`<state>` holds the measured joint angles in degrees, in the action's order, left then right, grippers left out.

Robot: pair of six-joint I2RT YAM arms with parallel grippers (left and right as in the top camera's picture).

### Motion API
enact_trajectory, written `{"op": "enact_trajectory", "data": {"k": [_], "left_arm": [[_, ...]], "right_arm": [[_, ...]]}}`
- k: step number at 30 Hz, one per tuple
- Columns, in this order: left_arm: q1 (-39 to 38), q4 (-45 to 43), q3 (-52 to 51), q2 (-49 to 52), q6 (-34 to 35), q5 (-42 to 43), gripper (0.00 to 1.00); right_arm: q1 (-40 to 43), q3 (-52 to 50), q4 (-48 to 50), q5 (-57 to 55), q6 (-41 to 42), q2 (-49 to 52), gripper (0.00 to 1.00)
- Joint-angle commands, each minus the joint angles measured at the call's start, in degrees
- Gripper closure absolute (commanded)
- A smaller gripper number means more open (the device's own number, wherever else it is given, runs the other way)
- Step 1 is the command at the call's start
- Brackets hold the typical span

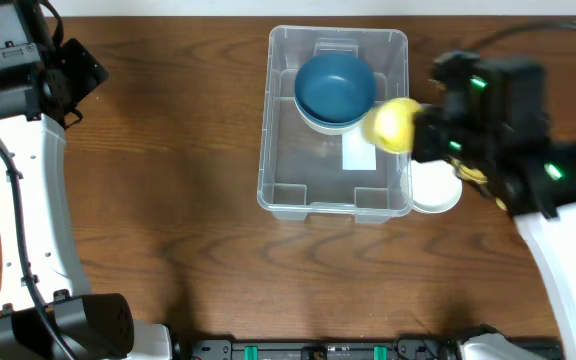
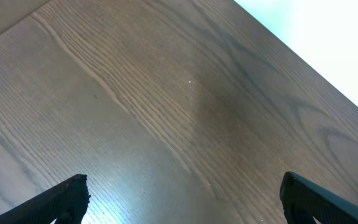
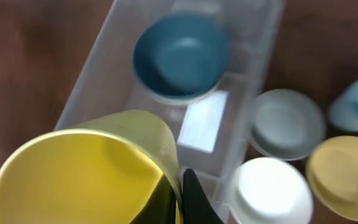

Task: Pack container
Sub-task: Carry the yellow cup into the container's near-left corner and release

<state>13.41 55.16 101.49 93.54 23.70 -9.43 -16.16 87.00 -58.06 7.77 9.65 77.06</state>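
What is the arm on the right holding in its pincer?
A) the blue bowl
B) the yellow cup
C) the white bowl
B: the right pincer is shut on the rim of the yellow cup, while the blue bowl sits in the container.

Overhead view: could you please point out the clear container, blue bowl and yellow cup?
clear rectangular plastic container (image 1: 271,130), overhead, left wall.
round blue bowl (image 1: 334,86), overhead, inside bottom.
yellow cup (image 1: 392,124), overhead, its side.
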Motion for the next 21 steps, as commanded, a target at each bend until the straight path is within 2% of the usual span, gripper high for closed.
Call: {"op": "enact_trajectory", "data": {"k": [1,9,21], "left_arm": [[0.2,0.1,0.3,-0.3,-0.8,-0.7,0.02],[0.2,0.1,0.3,-0.3,-0.8,-0.7,0.02],[0.2,0.1,0.3,-0.3,-0.8,-0.7,0.02]], "right_arm": [[-4.7,5.6,-2.4,-0.7,-1.2,7.6,0.99],[-12.8,15.3,-8.4,-5.0,-1.8,22.5,0.99],[-17.4,15.6,-7.3,-4.9,-1.8,34.0,0.99]]}}
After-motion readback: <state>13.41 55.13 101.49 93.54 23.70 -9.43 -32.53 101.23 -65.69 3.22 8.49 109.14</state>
